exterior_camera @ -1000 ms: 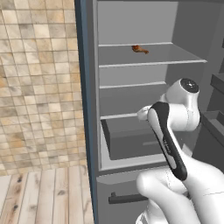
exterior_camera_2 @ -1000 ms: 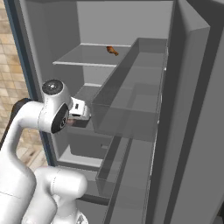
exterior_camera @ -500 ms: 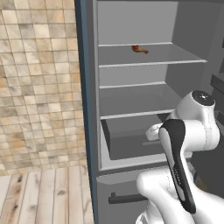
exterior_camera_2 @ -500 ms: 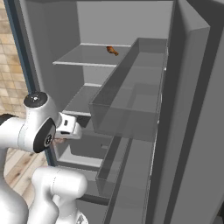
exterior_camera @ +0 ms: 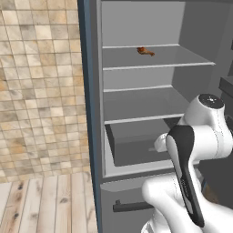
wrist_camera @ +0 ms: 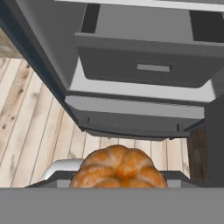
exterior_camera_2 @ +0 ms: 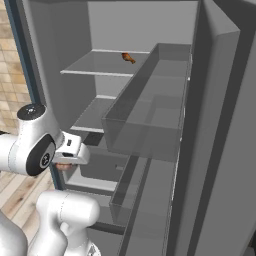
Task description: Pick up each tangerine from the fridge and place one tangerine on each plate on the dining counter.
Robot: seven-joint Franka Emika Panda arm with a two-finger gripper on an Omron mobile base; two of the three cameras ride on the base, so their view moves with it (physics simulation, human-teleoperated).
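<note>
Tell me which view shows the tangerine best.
The hand view: the tangerine sits large and close at the bottom, its segmented orange top clear. The right base view gives just an orange sliver under the hand. In the left base view the arm covers it.

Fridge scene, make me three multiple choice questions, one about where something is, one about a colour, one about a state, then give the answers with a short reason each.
1. Where does the brown drumstick-like food lie?
A. on the top shelf of the fridge
B. in the drawer
C. on the floor

2. What colour is the fruit in the jaws?
A. green
B. orange
C. purple

3. How is the fridge door?
A. shut
B. open
C. removed

Answers:
1 A, the drumstick-like food rests on the top shelf of the fridge.
2 B, the tangerine in the hand view is orange.
3 B, the fridge door stands swung out, with the shelves and drawer exposed.
</note>
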